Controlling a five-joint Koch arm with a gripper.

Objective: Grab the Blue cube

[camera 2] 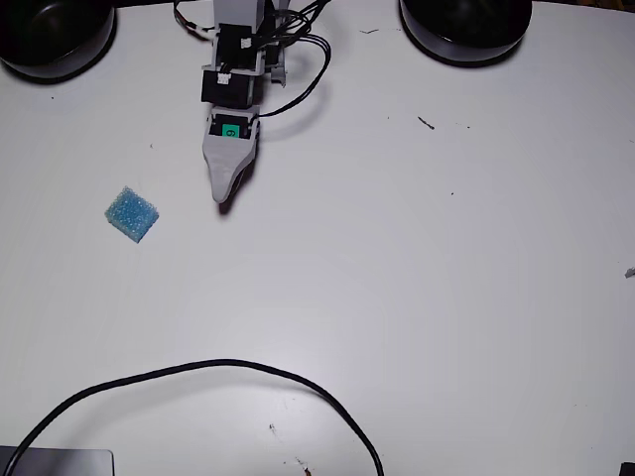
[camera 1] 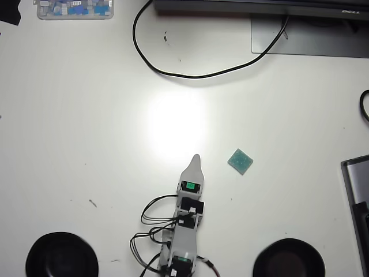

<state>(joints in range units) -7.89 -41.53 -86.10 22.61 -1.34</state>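
Observation:
The Blue cube point(camera 1: 240, 161) is a small teal speckled block lying flat on the white table, to the right of the arm in the overhead view. In the fixed view the cube point(camera 2: 132, 214) lies left of the arm. My gripper point(camera 1: 196, 157) points away from the arm's base, low over the table, and the cube sits about a gripper's length off to its side, untouched. In the fixed view the gripper point(camera 2: 222, 196) also shows a single grey pointed tip, so its jaws lie one behind the other. Nothing shows between them.
A black cable point(camera 1: 190, 75) loops across the far table, also seen as a cable point(camera 2: 228, 367) in the fixed view. Two black bowls point(camera 1: 61, 255) point(camera 1: 288, 259) flank the arm's base. A clear plastic box point(camera 1: 75, 8), a monitor stand point(camera 1: 311, 37) and a dark device point(camera 1: 357, 196) line the edges.

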